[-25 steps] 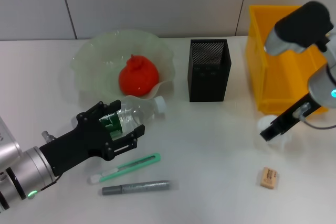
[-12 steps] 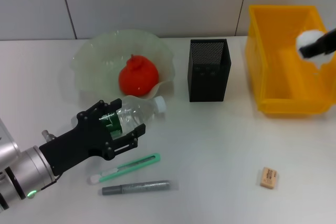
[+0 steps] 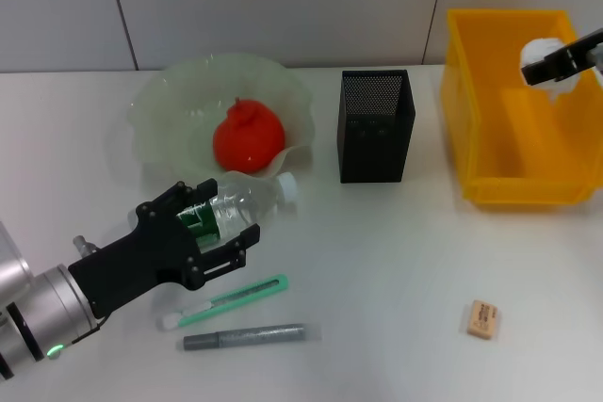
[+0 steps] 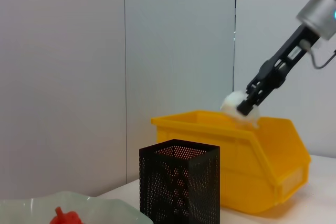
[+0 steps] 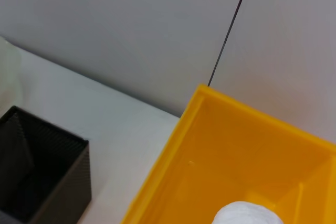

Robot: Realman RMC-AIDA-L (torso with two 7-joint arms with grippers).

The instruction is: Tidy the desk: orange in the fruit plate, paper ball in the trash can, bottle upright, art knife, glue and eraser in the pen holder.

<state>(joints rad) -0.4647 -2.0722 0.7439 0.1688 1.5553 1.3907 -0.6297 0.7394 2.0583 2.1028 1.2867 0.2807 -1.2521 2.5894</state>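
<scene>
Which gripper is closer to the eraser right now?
Judging by the head view alone, the left. The left gripper, shut on the bottle, sits across the table from the eraser. The right gripper holds the paper ball up over the yellow bin.

A black mesh pen holder [image 4: 179, 188] stands in front, with a yellow bin [image 4: 262, 169] just behind it and to one side. Above the bin's rim, the right gripper [image 4: 245, 106] — on a dark arm reaching down from the upper corner — is clamped on a white paper ball [image 4: 234, 106]. At the lower edge sits a pale green plate [image 4: 100, 212] holding a red-orange fruit [image 4: 65, 217] — only its top shows.
</scene>
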